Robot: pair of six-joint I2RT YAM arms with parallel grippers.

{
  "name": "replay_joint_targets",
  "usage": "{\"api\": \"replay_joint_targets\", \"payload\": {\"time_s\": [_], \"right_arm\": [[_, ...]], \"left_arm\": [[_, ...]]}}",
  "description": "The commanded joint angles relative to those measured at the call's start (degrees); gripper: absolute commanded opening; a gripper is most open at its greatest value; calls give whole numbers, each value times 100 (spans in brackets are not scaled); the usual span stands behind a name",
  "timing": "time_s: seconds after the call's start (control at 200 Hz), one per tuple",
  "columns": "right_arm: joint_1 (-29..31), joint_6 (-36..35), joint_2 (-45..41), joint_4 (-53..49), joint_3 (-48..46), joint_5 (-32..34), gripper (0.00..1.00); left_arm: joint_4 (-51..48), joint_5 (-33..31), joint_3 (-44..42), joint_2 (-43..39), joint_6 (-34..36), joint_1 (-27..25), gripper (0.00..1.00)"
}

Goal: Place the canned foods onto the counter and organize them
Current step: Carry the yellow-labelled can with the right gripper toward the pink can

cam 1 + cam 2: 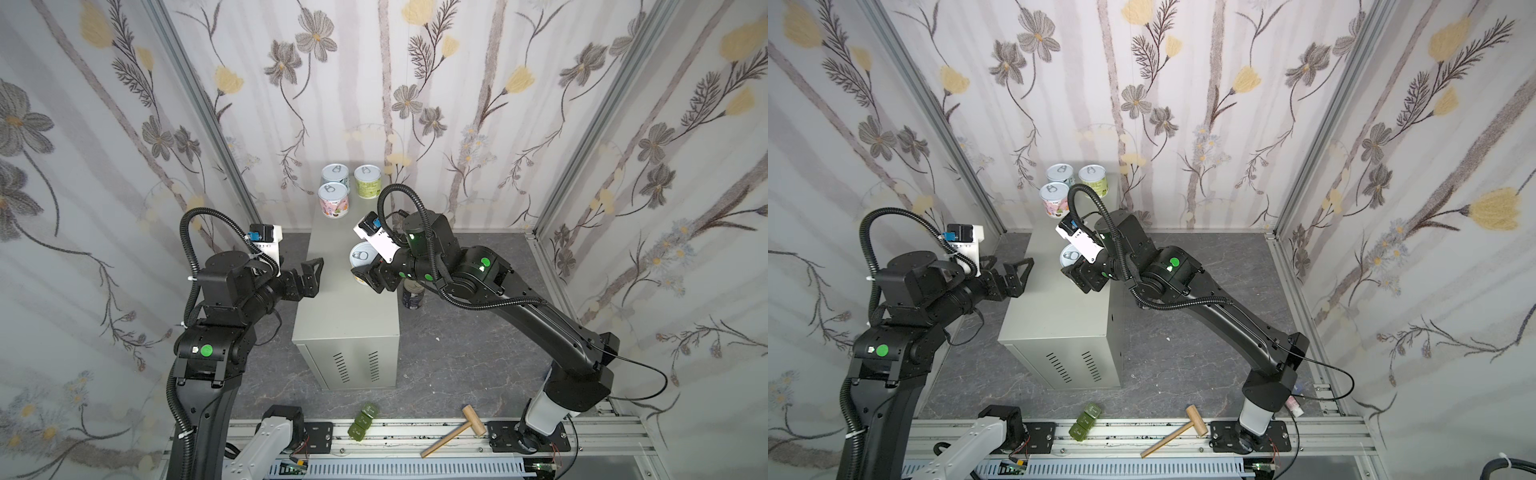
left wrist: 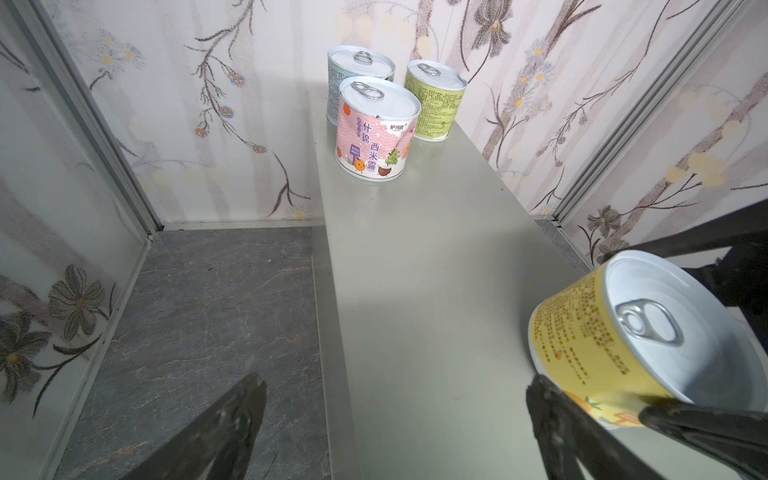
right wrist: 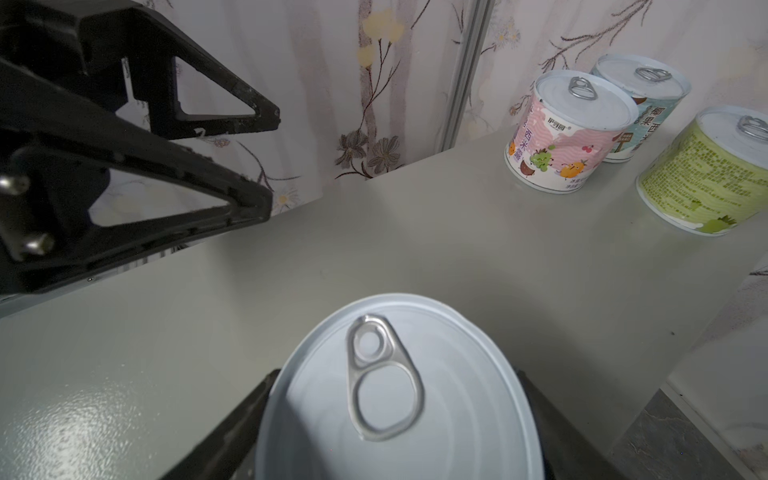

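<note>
Counter (image 1: 345, 320) front open, three cans (image 1: 333, 198) at rear

Three cans (image 2: 376, 129) upright on counter (image 2: 415, 270)

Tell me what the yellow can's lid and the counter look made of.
Yellow can: lid looks like pale coated metal with a shiny pull tab; label is printed paper or film. Counter: apparently painted sheet metal, with a smooth beige-grey sheen and punched vent slits.

Beige-grey counter (image 1: 345, 316), three upright tins together at its far end: pink can (image 1: 333, 200), blue can (image 1: 335, 174), green can (image 1: 367, 176).
</note>
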Motion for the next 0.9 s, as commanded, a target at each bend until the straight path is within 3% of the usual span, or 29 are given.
{"api": "replay_joint_targets", "payload": {"time_s": [0.0,0.255,0.639,0.894], "right_arm": [[5,-31,70,247,100,95,79],[8,54,43,335,89,159,85],[9,319,-897,1079,-1300,133,94],[9,473,-937,1388,-1595,2,92]], "left_arm": [[96,-37,20,-22,42,3,100],[135,183,19,16,47,4,100],[233,1916,-86,-140,275,-57,100],[251,2080,-103,-246,277,-75,100]]}}
